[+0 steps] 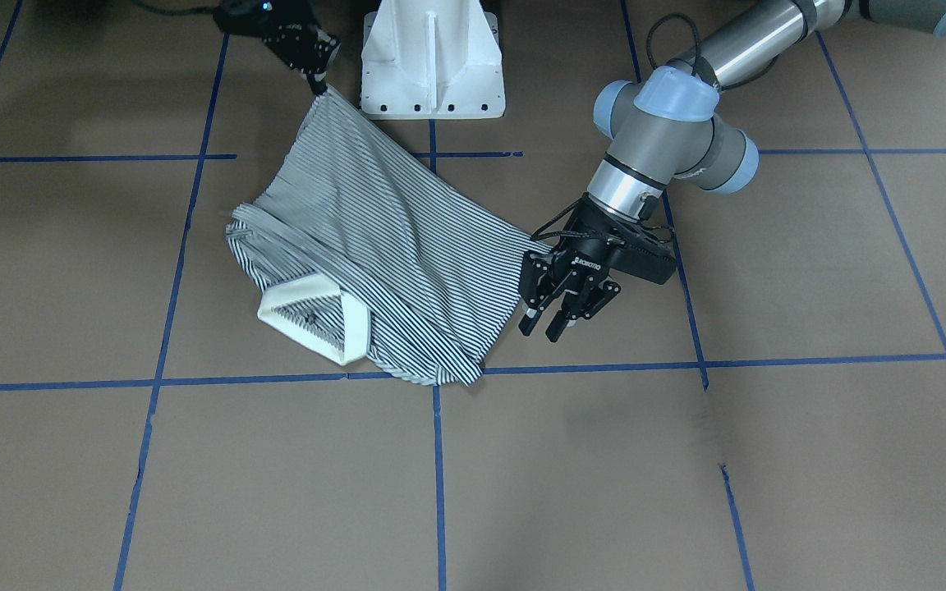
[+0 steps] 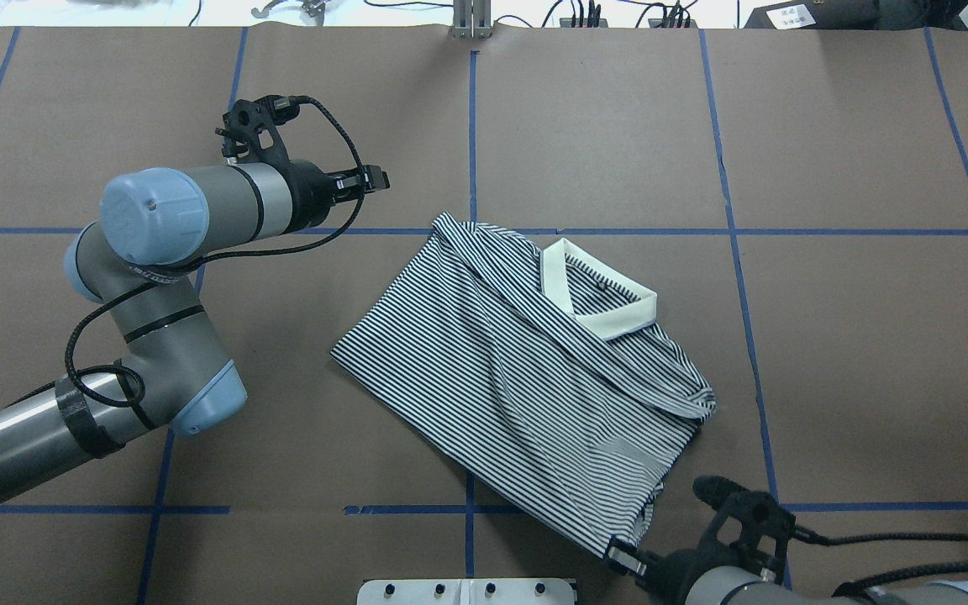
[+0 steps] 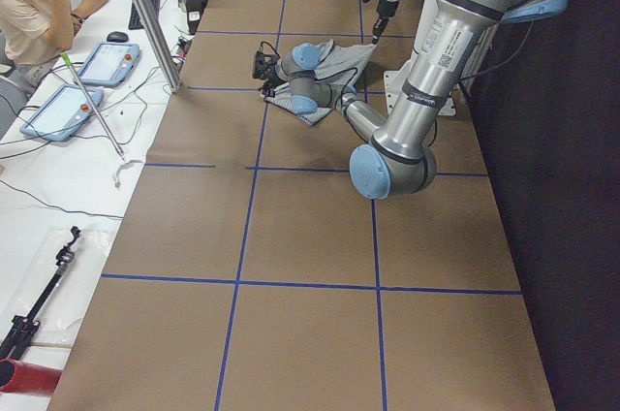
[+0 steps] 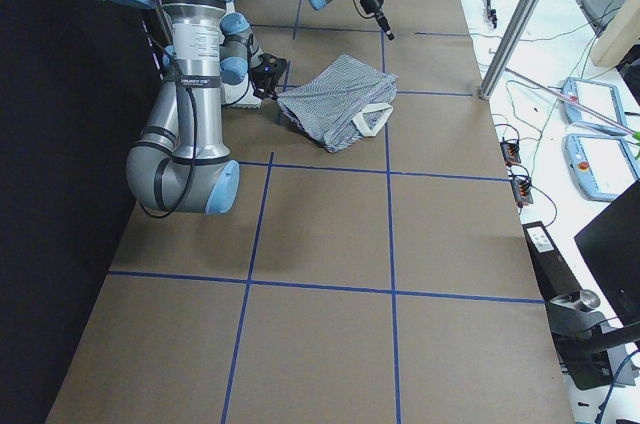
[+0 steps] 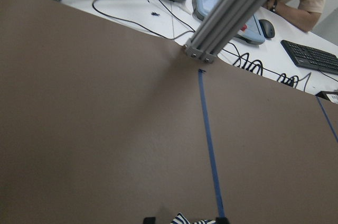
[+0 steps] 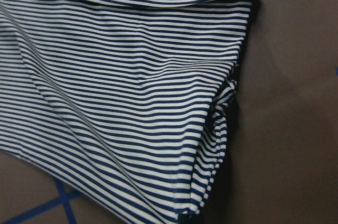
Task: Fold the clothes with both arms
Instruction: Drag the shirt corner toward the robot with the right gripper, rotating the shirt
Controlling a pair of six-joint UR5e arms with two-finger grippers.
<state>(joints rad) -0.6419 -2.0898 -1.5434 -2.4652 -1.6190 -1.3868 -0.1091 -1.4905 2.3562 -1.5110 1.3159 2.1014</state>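
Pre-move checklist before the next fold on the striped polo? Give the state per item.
1. Right gripper clamped on a corner of the navy-and-white striped polo shirt: ok.
2. Left gripper shut on the shirt: not ok, open beside its edge.
3. Cream-white collar exposed on top: ok.
4. Fabric lying flat: not ok, creased.
5. Cloth inside the left jaws: none, the front view shows them empty.
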